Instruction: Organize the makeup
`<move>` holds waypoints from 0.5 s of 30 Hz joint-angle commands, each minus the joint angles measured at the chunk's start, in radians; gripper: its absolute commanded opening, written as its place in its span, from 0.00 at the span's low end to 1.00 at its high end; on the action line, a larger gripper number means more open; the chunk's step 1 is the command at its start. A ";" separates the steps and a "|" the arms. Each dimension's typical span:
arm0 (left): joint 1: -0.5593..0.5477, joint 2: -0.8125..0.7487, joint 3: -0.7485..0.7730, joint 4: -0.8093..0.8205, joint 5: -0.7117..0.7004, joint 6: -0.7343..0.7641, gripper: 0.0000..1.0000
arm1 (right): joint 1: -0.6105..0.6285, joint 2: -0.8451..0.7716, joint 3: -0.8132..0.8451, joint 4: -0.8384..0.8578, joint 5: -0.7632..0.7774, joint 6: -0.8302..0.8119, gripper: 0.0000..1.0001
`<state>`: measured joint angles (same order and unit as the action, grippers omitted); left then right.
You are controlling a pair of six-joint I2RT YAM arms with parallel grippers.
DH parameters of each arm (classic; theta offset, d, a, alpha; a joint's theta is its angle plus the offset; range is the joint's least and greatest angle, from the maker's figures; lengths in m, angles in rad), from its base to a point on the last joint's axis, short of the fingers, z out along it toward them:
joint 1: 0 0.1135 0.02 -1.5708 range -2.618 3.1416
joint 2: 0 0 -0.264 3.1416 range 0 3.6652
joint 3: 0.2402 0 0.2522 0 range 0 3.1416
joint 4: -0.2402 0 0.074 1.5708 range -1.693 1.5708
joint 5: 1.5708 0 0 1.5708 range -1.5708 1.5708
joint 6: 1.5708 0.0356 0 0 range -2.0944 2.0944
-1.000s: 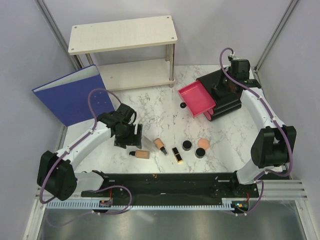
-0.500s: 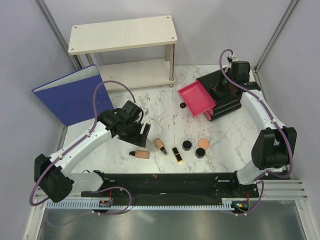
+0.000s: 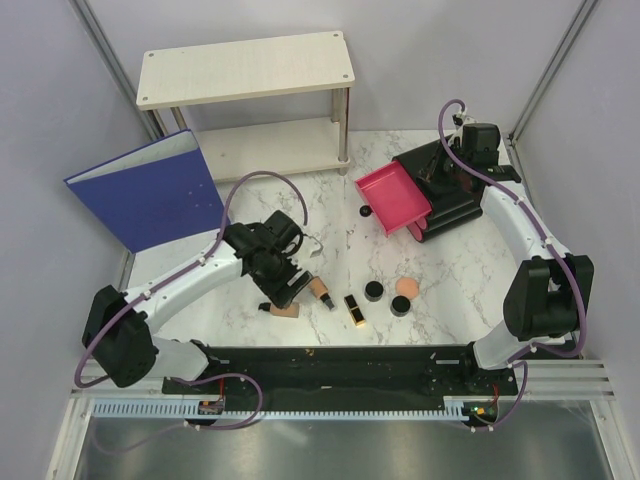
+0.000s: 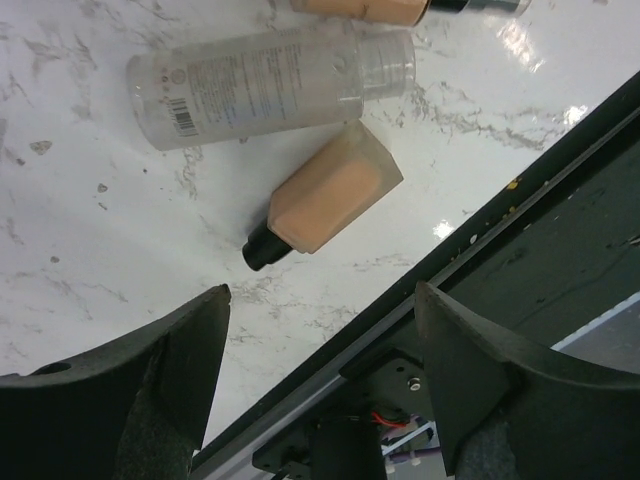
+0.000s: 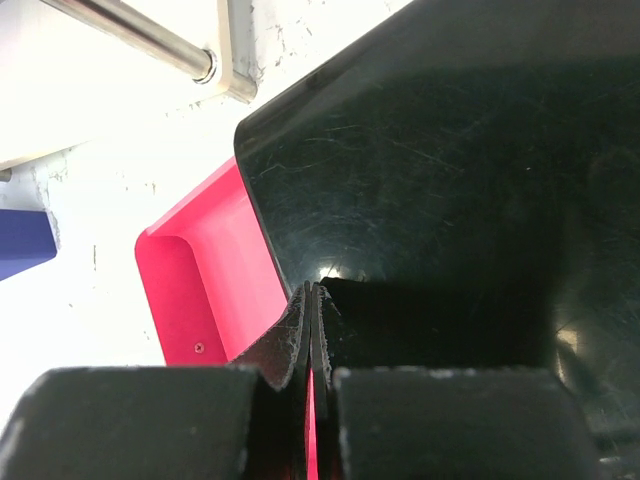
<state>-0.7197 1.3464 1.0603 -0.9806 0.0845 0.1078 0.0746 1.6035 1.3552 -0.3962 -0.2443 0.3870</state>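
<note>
The makeup lies near the table's front. One peach tube [image 3: 285,311] with a dark cap lies right below my left gripper [image 3: 288,288]. In the left wrist view the tube [image 4: 330,198] is just ahead of the wide-open, empty left gripper [image 4: 320,300]. A second peach tube [image 3: 320,290], a black-and-gold lipstick [image 3: 353,308], two round black jars [image 3: 373,291] [image 3: 400,305] and a peach puff [image 3: 406,287] lie to the right. My right gripper [image 3: 441,182] is shut, over the black organizer box [image 5: 430,150].
The organizer box [image 3: 450,205] stands at the back right with a pink drawer [image 3: 392,197] pulled out toward the left. A clear bottle [image 4: 270,85] lies beside the peach tube. A blue binder [image 3: 145,190] and a wooden shelf [image 3: 245,65] stand at the back left.
My left arm has mostly just turned its wrist, ending over the peach tube with its jaws open. The right arm has not moved.
</note>
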 commanded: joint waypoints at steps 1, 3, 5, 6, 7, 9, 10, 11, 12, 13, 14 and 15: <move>-0.006 0.017 -0.037 0.059 0.046 0.151 0.81 | 0.004 0.099 -0.100 -0.328 0.042 -0.053 0.00; -0.007 0.040 -0.045 0.062 0.078 0.171 0.81 | 0.002 0.098 -0.100 -0.329 0.042 -0.053 0.00; -0.009 0.066 -0.045 0.072 0.087 0.173 0.81 | 0.002 0.101 -0.102 -0.328 0.040 -0.053 0.00; -0.009 0.072 -0.048 0.082 0.087 0.170 0.81 | 0.004 0.098 -0.102 -0.328 0.040 -0.051 0.00; -0.011 0.079 -0.052 0.094 0.086 0.168 0.81 | 0.004 0.098 -0.102 -0.329 0.040 -0.053 0.00; -0.012 0.095 -0.065 0.131 0.081 0.168 0.81 | 0.002 0.099 -0.103 -0.328 0.039 -0.051 0.00; -0.012 0.100 -0.072 0.141 0.074 0.167 0.81 | 0.002 0.099 -0.105 -0.328 0.039 -0.053 0.00; -0.014 0.111 -0.077 0.146 0.070 0.170 0.81 | 0.002 0.098 -0.105 -0.328 0.039 -0.053 0.00; -0.014 0.128 -0.082 0.149 0.067 0.170 0.80 | 0.002 0.098 -0.105 -0.329 0.040 -0.053 0.00; -0.015 0.135 -0.086 0.152 0.058 0.167 0.80 | 0.004 0.098 -0.105 -0.329 0.039 -0.053 0.00; -0.020 0.143 -0.089 0.155 0.058 0.168 0.80 | 0.004 0.098 -0.105 -0.329 0.039 -0.051 0.00; -0.021 0.148 -0.089 0.164 0.058 0.167 0.79 | 0.002 0.098 -0.107 -0.329 0.040 -0.051 0.00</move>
<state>-0.7273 1.4677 0.9836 -0.8726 0.1398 0.2314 0.0746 1.6035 1.3510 -0.3946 -0.2657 0.3874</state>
